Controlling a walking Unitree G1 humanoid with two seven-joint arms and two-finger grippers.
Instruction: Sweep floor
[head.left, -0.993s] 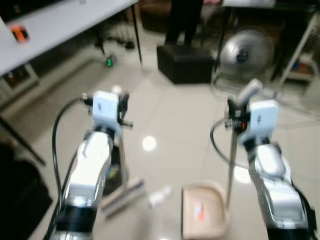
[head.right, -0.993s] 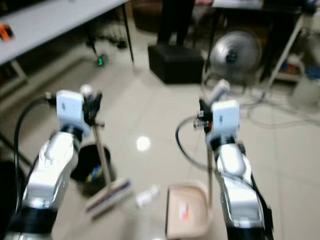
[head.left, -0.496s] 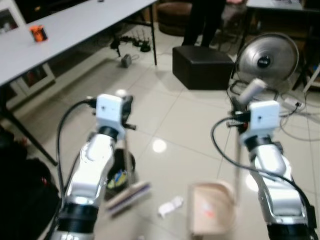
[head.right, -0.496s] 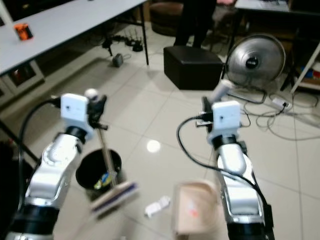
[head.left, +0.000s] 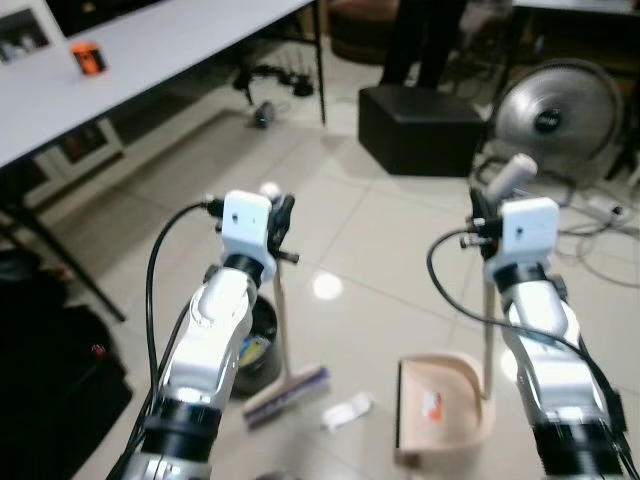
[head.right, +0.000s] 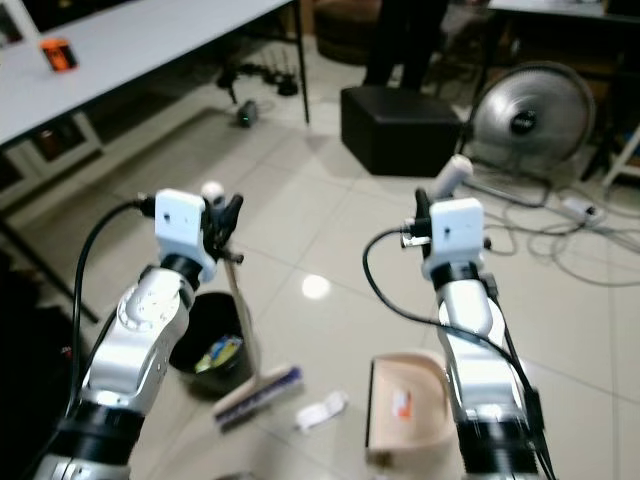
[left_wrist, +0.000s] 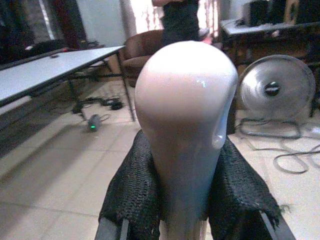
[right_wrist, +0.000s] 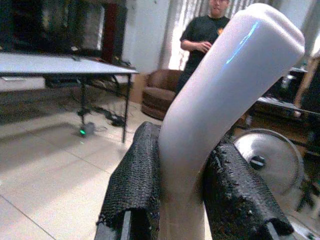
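Two eye views: tiled floor ahead, seen between both raised silver arms.
Left gripper: up at mid-height, clamped on the broom handle just below its rounded top.
Broom head: down on the floor, slanted, just beside the black bin.
Black bin: standing under the left forearm, coloured scraps inside.
Right gripper: level with the left one, closed round the dustpan handle below its bent grip.
Dustpan: beige, flat on the floor at the foot of its upright handle, with a small orange-marked scrap inside.
White scrap: lying on the floor between broom head and dustpan, touching neither.
Background: grey table along the left edge of the floor with an orange can on it; black box and a floor fan further back, cables beside the fan.

Left wrist view: pale rounded broom top pinched between the two black padded fingers, both pads touching it; fan and table behind.

Right wrist view: bent dustpan grip squeezed between the black fingers, pads against both sides; a person in a dark shirt standing far back, near a brown armchair.
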